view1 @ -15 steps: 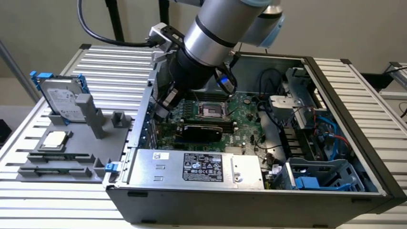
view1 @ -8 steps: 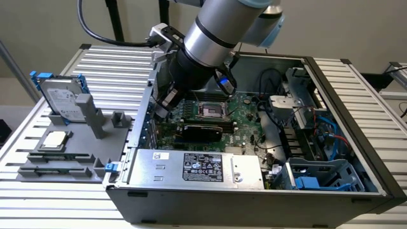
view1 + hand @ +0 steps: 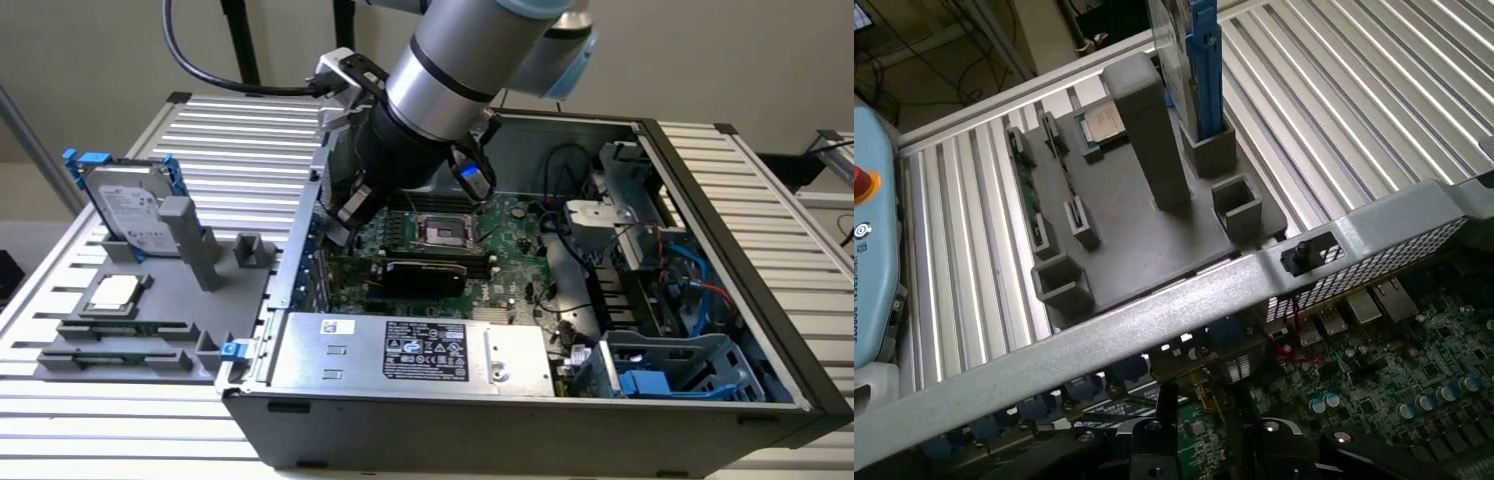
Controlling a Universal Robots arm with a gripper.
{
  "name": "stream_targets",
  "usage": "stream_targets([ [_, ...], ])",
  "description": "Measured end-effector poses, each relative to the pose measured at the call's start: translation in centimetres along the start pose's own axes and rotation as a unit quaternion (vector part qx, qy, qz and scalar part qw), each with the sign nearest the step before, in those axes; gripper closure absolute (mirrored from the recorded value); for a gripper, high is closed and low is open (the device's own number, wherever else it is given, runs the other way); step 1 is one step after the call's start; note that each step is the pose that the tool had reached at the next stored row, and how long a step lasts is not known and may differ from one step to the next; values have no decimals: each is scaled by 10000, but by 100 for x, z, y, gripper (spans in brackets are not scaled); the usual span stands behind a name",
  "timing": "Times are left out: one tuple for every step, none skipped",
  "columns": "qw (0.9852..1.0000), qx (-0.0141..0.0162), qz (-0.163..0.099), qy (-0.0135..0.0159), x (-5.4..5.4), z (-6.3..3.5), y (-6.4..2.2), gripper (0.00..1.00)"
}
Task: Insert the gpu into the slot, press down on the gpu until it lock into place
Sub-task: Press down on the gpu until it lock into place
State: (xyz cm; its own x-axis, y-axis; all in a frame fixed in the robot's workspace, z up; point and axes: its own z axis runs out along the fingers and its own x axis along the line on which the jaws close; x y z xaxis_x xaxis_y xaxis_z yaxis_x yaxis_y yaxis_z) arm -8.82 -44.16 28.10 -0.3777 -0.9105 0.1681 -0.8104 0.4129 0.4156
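Matte black rectangular gpu (green-edged) on glossy green motherboard

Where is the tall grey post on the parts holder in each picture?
Exterior view: the tall grey post stands on the grey holder at the exterior view's left, outside the computer case.
Wrist view: the post rises from the same holder, beyond the case's metal wall.
Shared landmark: the hard drive standing upright right beside the post.
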Motion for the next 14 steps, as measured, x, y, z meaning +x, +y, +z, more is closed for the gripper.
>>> stream_targets([
  [10000, -4, 8, -3, -1, -1, -1, 67],
  [10000, -6, 16, -5, 0, -1, -1, 67],
  [10000, -7, 22, -8, -1, -2, -2, 67],
  [10000, -9, 26, -10, -1, -2, -3, 67],
  [10000, -9, 27, -11, -2, -3, -6, 67],
  [10000, -9, 28, -12, -2, -3, -7, 67],
  [10000, -9, 29, -12, -2, -3, -6, 67],
  [10000, -10, 30, -12, -2, -4, -6, 67],
  [10000, -10, 31, -12, -2, -4, -6, 67],
  [10000, -10, 32, -11, -3, -5, -6, 67],
  [10000, -10, 33, -12, -4, -5, -5, 67],
  [10000, -10, 34, -12, -6, -5, -5, 67],
  [10000, -10, 35, -14, -8, -4, -4, 67],
  [10000, -11, 36, -15, -11, -4, -2, 67],
])
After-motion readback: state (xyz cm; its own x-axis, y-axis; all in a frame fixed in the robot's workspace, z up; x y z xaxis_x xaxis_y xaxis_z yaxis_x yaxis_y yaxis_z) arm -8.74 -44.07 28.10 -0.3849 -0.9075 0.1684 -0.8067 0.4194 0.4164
